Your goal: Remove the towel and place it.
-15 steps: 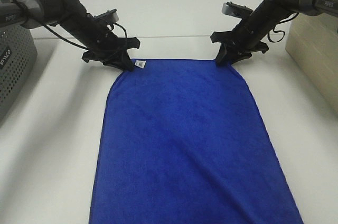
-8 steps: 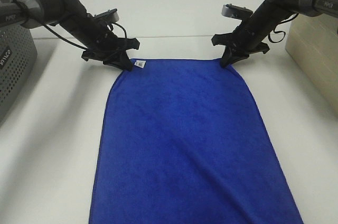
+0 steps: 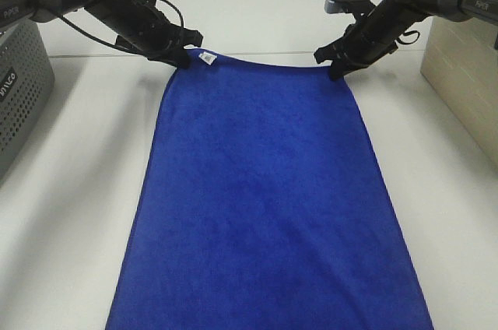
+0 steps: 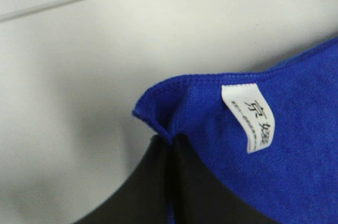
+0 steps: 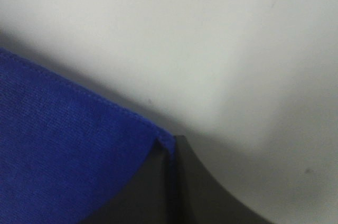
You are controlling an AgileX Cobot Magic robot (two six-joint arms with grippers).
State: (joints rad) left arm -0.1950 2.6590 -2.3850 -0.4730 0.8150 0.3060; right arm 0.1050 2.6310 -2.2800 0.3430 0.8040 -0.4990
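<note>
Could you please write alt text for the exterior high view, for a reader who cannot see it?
A long royal-blue towel lies on a white table, its two far corners pinched by the left gripper and right gripper. A small white tag sits beside the left corner.

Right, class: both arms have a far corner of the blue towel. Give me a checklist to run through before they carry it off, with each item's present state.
1. Left gripper shut on the towel corner: ok.
2. Right gripper shut on the other far corner: ok.
3. White tag clear of the jaws: ok.
4. Far edge level between the grippers: no, higher at the left.
5. Near end free of the table: cannot tell, out of view.
6. Grey basket clear of the towel: ok.
</note>
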